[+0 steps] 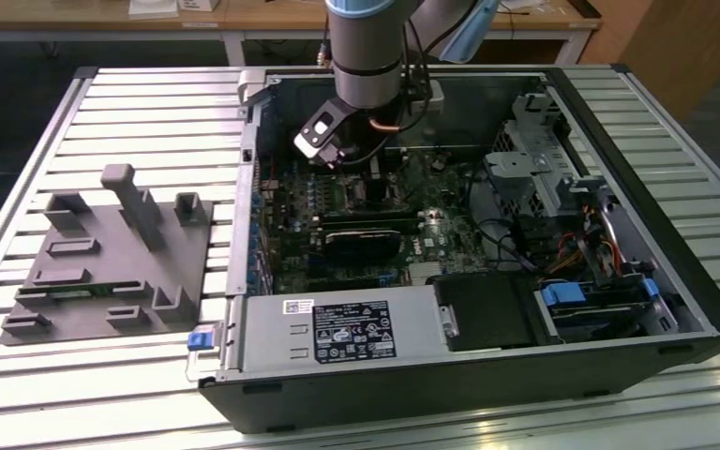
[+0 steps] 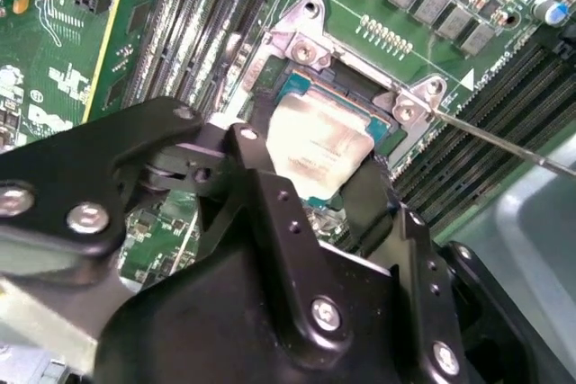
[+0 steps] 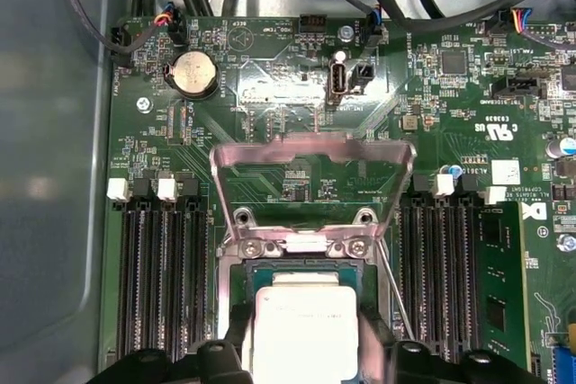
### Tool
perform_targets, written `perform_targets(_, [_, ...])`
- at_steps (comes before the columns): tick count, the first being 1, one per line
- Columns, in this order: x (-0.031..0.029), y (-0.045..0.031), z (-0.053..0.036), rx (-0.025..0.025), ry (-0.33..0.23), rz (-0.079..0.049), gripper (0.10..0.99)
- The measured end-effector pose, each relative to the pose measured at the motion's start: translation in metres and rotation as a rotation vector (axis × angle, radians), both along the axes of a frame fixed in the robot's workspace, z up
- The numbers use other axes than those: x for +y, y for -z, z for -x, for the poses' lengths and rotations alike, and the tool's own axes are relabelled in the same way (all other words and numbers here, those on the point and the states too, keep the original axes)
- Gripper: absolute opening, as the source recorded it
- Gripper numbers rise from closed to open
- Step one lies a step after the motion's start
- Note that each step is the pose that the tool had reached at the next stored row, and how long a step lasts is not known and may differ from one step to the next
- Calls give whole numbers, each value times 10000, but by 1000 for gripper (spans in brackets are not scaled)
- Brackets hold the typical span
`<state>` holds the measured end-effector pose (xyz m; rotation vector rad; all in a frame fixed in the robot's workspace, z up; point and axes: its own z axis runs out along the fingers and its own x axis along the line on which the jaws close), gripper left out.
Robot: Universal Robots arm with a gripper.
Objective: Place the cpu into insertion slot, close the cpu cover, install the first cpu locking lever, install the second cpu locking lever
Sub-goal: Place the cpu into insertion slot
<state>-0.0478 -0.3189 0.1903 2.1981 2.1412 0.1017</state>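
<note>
Arm is reaching down into the open computer case (image 1: 711, 309), which is lying on the slatted table (image 1: 85, 403); in the exterior view the gripper (image 1: 357, 164) is hanging over the upper part of the green board. In both wrist views the black fingers (image 2: 261, 177) (image 3: 236, 325) are standing one on each side of the cpu (image 2: 315, 146) (image 3: 301, 330) and pressing against its opposite edges, so the gripper is clamping the chip. The cpu is sitting directly over the insertion slot (image 3: 243, 274) (image 2: 297, 87), silvery top facing up, appearing slightly tilted in the second wrist view; whether it is seated cannot be told. Faint marking is showing on the chip top, too blurred to make out. The cpu cover (image 3: 310, 146) is standing raised on its hinge beyond the slot, window open. A thin locking lever (image 2: 504, 141) (image 3: 396, 294) is running beside the socket, unlatched. Black memory slots (image 3: 162, 276) are flanking the socket on both sides. A coin battery (image 3: 193, 74) is sitting near the board edge, with white silkscreen lettering and certification marks scattered across the board. In the exterior view a grey power supply box (image 1: 335, 333) is carrying a white and black label, and a grey fixture (image 1: 110, 262) is resting on the table at the exterior view's left.
</note>
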Motion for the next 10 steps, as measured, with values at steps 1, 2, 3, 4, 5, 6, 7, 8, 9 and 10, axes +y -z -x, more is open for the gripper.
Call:
perform_targets(1, [1,2,-1,-3,0,-7,553])
perform_targets(2, [1,1,0,0,-1,-4,616])
perform_targets(3, [0,0,0,2,-1,0,616])
perform_targets(4, [-1,-1,1,5,-1,5,616])
perform_targets(5, [-1,-1,1,5,-1,5,616])
perform_targets(6, [-1,-1,1,6,-1,5,616])
perform_targets(7, [-1,-3,1,6,-1,6,616])
perform_targets(8, [-1,-10,1,5,-1,5,616])
perform_targets(9, [-1,-20,1,5,-1,4,616])
perform_targets(10, [-1,-35,1,6,-1,6,616])
